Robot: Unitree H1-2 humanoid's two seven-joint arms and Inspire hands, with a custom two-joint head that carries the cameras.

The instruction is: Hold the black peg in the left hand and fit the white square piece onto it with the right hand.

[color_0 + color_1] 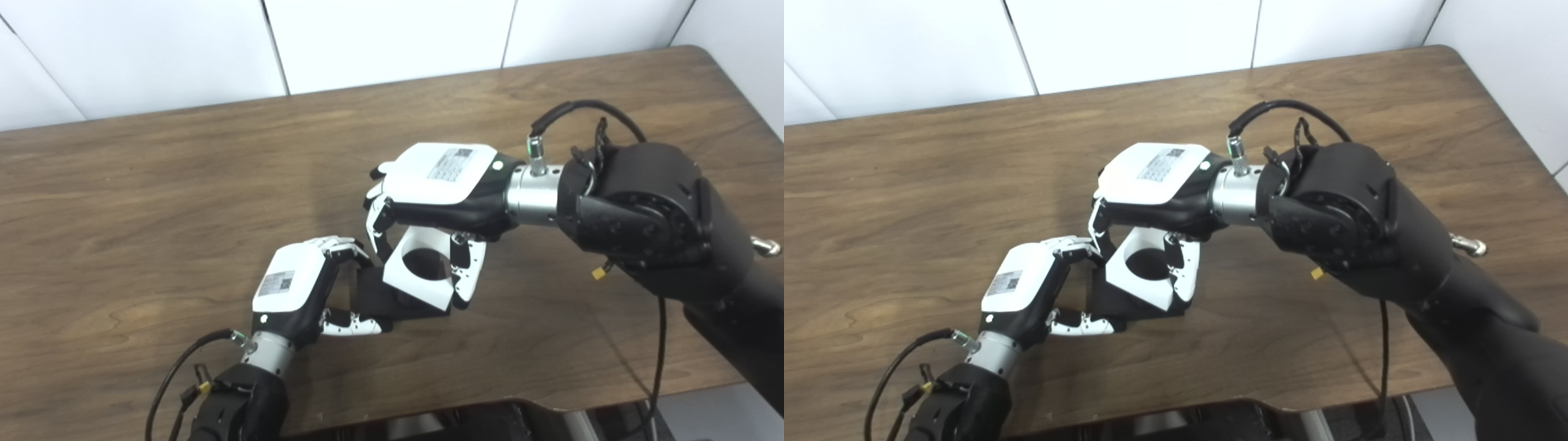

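1. The black peg [380,300] sat low over the front middle of the tabletop [153,202], and I could see only its dark base block clearly; whether that base touched the wood I could not tell.
2. The white square piece [416,269] was tilted, its round hole facing up and towards the camera, and its lower edge overlapped the black peg's base. The hole looked dark inside, and I could not tell how far the peg reached into it.
3. My left robot hand [300,288] gripped the black peg from the left side: the fingers [343,245] curled over the top of the base and the thumb [355,324] lay along its near edge.
4. My right robot hand [429,202] came in from the right, above the white square piece, and clasped it. Its fingers [376,226] pressed the piece's left edge, beside my left fingertips, and the thumb [468,269] pressed the right edge.
5. The two robot hands were just beside each other, the right one higher than the left.
6. A black cable [1286,110] looped over my right wrist, and another [900,361] ran beside my left wrist near the tabletop's front edge.
7. White wall panels [392,37] stood behind the tabletop's far edge.
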